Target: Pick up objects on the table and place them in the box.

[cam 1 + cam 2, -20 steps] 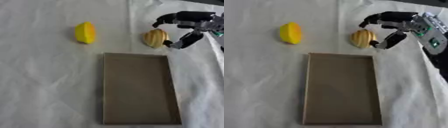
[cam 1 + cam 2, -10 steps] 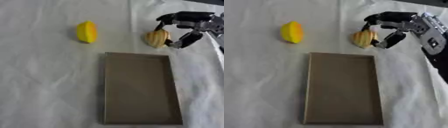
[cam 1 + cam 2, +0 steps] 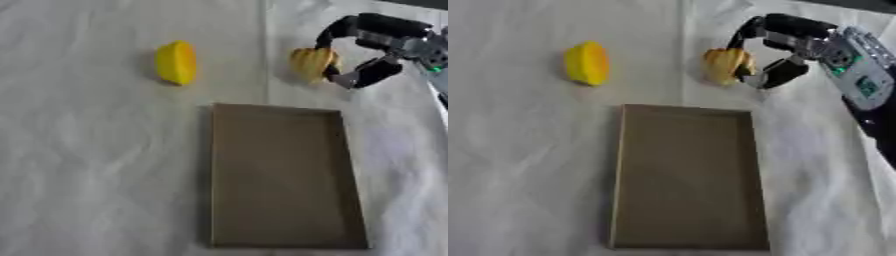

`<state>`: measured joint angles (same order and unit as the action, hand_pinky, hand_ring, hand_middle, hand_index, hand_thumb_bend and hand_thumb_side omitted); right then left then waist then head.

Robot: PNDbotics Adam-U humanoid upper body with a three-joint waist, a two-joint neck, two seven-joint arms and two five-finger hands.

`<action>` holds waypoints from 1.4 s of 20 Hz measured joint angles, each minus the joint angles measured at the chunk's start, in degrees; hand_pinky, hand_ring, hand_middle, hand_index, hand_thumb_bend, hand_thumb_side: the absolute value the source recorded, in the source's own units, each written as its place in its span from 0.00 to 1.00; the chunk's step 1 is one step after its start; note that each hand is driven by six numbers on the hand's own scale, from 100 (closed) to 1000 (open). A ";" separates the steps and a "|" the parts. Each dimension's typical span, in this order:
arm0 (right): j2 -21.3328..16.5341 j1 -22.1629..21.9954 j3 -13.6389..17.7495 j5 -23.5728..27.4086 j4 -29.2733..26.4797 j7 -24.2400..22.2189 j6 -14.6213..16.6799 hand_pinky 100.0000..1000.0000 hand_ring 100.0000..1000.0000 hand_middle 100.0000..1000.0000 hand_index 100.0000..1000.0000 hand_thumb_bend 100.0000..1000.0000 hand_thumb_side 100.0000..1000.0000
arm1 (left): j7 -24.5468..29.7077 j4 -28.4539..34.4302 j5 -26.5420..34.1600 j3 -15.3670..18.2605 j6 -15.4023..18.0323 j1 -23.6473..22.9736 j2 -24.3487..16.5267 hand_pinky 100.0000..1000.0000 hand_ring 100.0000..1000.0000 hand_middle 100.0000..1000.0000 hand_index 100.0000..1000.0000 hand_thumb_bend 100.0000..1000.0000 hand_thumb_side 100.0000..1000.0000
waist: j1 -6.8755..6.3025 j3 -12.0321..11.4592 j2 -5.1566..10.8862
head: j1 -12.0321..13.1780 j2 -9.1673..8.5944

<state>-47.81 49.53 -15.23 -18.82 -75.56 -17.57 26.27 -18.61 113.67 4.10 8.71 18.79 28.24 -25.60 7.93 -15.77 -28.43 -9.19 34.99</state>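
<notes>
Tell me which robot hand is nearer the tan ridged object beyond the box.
Right. The right robot hand is at the tan ridged object, fingers above it and thumb against its right side. The left robot hand shows in neither view.

A table [image 3: 79, 165] under a creased white cloth carries a shallow brown box [image 3: 280, 175] at centre, a yellow fruit [image 3: 176, 62] at eleven o'clock and a ridged tan object [image 3: 311, 62] at one o'clock.

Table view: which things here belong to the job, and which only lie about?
Belong to the job:
- yellow object
- tan ridged object, right hand closing round it
- box, nothing inside

Only lying about:
- white cloth covering the table
</notes>
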 measured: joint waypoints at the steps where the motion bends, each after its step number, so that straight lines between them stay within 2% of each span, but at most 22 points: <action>1: -0.20 -0.27 0.04 1.06 -1.33 0.07 0.02 0.84 0.78 0.26 0.55 0.00 0.09 | 0.00 0.00 0.00 0.00 0.00 0.00 0.00 0.82 0.93 0.67 0.81 0.00 0.59 | -0.02 0.07 0.02 | 0.00 0.00; 5: -2.14 -2.65 1.83 5.49 -10.62 0.74 -0.60 0.82 0.75 0.26 0.54 0.00 0.07 | -0.20 0.00 0.00 0.02 0.17 0.04 -0.03 0.82 0.92 0.67 0.81 0.00 0.58 | -0.05 0.33 0.04 | 0.05 0.00; 10: -6.99 -9.75 3.92 8.19 -29.66 2.59 -2.63 0.78 0.67 0.29 0.53 0.00 0.07 | -2.09 0.00 -0.26 0.86 0.75 0.55 -0.65 0.82 0.91 0.67 0.81 0.00 0.54 | -0.20 0.82 0.05 | 0.22 -0.14; 12: -8.34 -11.32 3.46 7.55 -34.49 3.08 -1.01 0.76 0.66 0.33 0.52 0.00 0.07 | -2.97 0.00 -0.45 1.14 0.96 0.63 -0.92 0.82 0.91 0.67 0.81 0.00 0.54 | -0.43 0.83 0.05 | 0.21 -0.34; 16: -8.48 -11.77 0.39 3.19 -37.55 4.42 6.63 0.75 0.59 0.40 0.52 0.00 0.09 | -3.81 0.00 -0.87 1.40 1.20 0.58 -1.15 0.82 0.91 0.67 0.81 0.00 0.55 | -0.78 0.99 0.05 | 0.22 -0.37; 19: -7.61 -11.81 -2.35 -1.05 -37.90 5.19 10.82 0.75 0.57 0.41 0.52 0.00 0.10 | -3.83 0.00 -1.03 1.39 1.16 0.50 -1.15 0.82 0.91 0.67 0.81 0.00 0.55 | -0.81 1.34 0.05 | 0.42 -0.37; 23: -5.38 -12.30 -5.67 -5.48 -38.08 4.59 12.31 0.76 0.53 0.41 0.53 0.00 0.11 | -3.69 0.00 -1.04 1.36 1.07 0.49 -1.14 0.82 0.92 0.67 0.81 0.00 0.56 | -0.90 1.54 0.05 | 0.60 -0.36; 28: -2.73 -13.14 -8.09 -11.35 -38.08 2.58 10.92 0.74 0.49 0.41 0.52 0.00 0.15 | -3.20 0.00 -1.02 1.04 0.87 0.44 -1.07 0.82 0.92 0.67 0.81 0.00 0.57 | -1.10 1.62 0.05 | 0.74 -0.33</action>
<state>-50.54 36.39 -23.32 -30.17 -113.64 -14.99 37.19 -21.80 113.67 3.08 9.74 19.66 28.69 -26.67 6.83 -14.15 -28.38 -8.44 34.65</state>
